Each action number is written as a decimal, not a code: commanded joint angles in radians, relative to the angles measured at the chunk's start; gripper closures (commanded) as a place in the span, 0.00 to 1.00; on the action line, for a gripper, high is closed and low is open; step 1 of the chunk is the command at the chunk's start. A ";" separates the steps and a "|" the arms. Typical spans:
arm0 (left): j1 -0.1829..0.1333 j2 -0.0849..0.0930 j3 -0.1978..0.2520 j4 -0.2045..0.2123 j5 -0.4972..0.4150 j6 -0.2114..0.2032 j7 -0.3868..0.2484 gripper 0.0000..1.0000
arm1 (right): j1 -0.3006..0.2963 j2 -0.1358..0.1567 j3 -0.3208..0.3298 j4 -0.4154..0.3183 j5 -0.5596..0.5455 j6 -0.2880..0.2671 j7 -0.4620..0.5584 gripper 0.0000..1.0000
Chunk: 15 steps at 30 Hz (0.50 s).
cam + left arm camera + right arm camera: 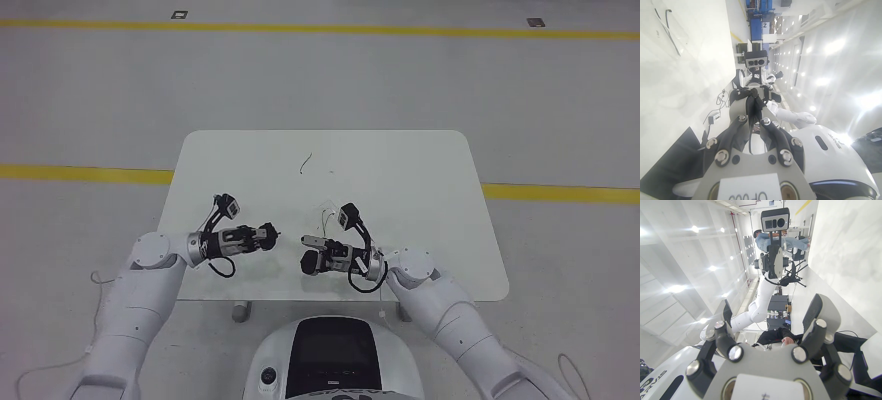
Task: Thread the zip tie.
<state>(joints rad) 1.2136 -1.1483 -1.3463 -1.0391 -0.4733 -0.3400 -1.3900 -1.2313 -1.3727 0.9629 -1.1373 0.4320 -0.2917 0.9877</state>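
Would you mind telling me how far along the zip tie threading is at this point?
Done: a zip tie is picked up, not yet threaded; another lies unlooped on the far half of the table, away from both arms. In hand: a thin black zip tie; the right gripper is open and empty, the left gripper shut on the tie. Remaining: threading the tie.

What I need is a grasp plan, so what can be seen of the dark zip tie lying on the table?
The zip tie is a thin dark strip that looks like plastic. It lies flat on the white table, toward the edge far from the robot. It forms a gentle open curve with no closed loop, so it looks unthreaded. Its head is too small to make out. Only the tabletop touches it.
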 commanded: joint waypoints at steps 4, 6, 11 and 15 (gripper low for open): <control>0.002 -0.004 0.003 -0.003 0.001 0.000 0.000 1.00 | 0.000 0.000 0.000 0.000 0.000 0.000 0.000 0.00; 0.002 -0.004 0.003 -0.003 0.001 0.000 0.000 1.00 | 0.000 0.000 0.000 0.000 0.000 0.000 0.000 0.00; 0.011 0.000 0.011 -0.027 0.026 0.000 0.042 1.00 | 0.000 0.000 0.000 0.000 0.000 0.000 0.000 0.00; 0.012 0.006 0.005 -0.041 0.012 0.000 0.019 1.00 | 0.000 0.000 0.000 0.000 0.000 0.000 0.000 0.00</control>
<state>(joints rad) 1.2268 -1.1443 -1.3391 -1.0764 -0.4649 -0.3400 -1.3662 -1.2313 -1.3727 0.9629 -1.1373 0.4320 -0.2917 0.9877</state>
